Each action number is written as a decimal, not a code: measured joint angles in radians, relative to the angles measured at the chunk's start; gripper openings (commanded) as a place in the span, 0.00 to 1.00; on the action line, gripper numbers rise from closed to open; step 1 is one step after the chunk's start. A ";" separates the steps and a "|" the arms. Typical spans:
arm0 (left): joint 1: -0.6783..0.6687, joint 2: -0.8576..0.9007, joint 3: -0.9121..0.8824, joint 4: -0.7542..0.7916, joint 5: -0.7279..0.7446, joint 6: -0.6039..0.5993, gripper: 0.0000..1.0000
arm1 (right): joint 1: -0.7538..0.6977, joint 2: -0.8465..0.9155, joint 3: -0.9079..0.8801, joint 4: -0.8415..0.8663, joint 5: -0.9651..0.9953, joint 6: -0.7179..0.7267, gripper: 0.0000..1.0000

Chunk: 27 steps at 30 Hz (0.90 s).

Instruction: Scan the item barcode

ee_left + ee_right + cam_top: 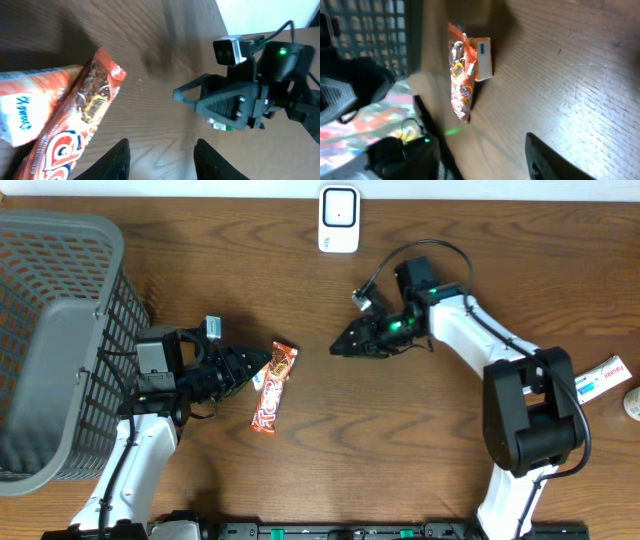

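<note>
- Overhead view: the candy bar (pixel 275 388) is a long, flat, glossy wrapper in red and orange with crimped ends. It lies on the dark wood-grain table (pixel 400 460), left of centre.
- A small white-and-orange packet (pixel 263 379) lies against the bar's left edge.
- The left gripper (pixel 258 366), matte black and tapered, points at the bar from just beside it. Its jaws are hard to read from above.
- The right gripper (pixel 335 350), a black wedge on a white arm, points left and is well apart from the bar.
- A grey lattice basket (pixel 60 330) fills the left side, and a white scanner (pixel 339 218) with rounded corners sits at the far edge. A white carton (pixel 603 377) lies at the far right.
- Left wrist view: the left gripper (pixel 160 160) has its fingers spread, with only bare wood between them.
- The candy bar (pixel 75 120) lies to the left of the fingers. Its crinkled foil overlaps the packet (pixel 30 107).
- The right gripper (pixel 176 93) faces the camera and narrows to a tip. Whether it is parted or pressed together cannot be told from this view.
- Right wrist view: the picture is blurred. Two dark fingers show at the bottom, spread apart.
- The candy bar (pixel 460 80) and the packet (pixel 482 60) lie ahead on the wood, with the basket (pixel 375 30) beyond them.
</note>
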 measured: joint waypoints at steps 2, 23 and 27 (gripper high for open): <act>0.000 0.000 0.000 -0.004 -0.013 0.006 0.43 | 0.020 0.000 0.000 0.016 0.014 0.027 0.60; 0.005 -0.002 0.018 -0.378 -0.218 0.145 0.43 | 0.157 0.150 0.005 0.410 0.021 0.192 0.54; 0.005 -0.002 0.018 -0.379 -0.220 0.146 0.43 | 0.183 0.212 0.004 0.537 -0.014 0.251 0.43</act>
